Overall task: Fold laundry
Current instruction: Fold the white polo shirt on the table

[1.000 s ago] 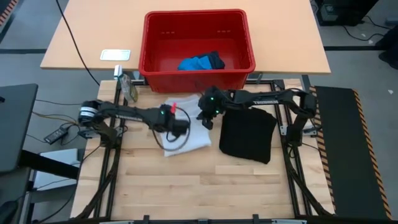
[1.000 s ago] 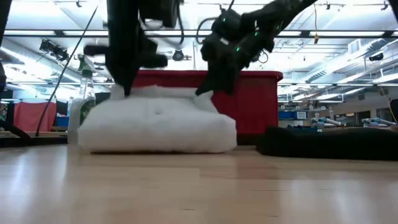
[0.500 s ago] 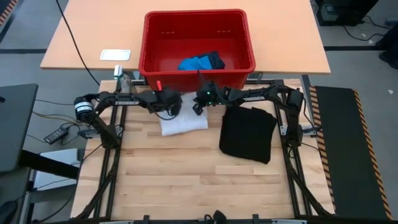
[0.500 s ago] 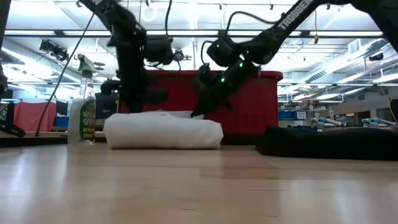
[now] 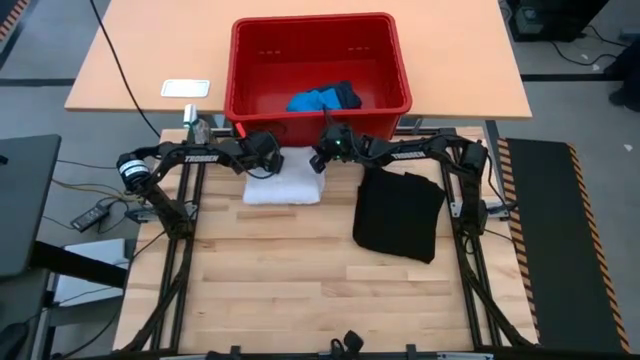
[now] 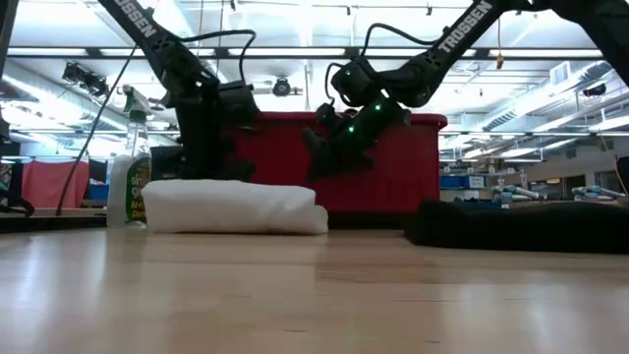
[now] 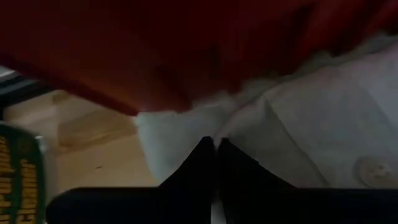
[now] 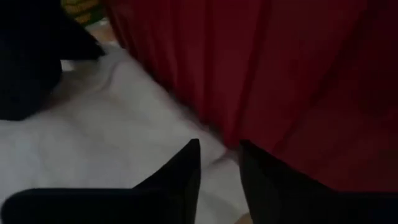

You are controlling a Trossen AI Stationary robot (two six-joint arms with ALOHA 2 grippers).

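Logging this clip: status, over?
Left gripper shut on white garment; right gripper open at its far edge. Garment folded flat. Red basket close behind.

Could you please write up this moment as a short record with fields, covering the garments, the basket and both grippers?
white garment: folded, lying flat on the table against the red basket
black shirt: folded, right of the white garment
blue piece: in the basket
left gripper: at the white garment's far left edge, jaws shut
right gripper: at its far right corner, jaws slightly parted, nothing between them
spray bottle: left of the basket
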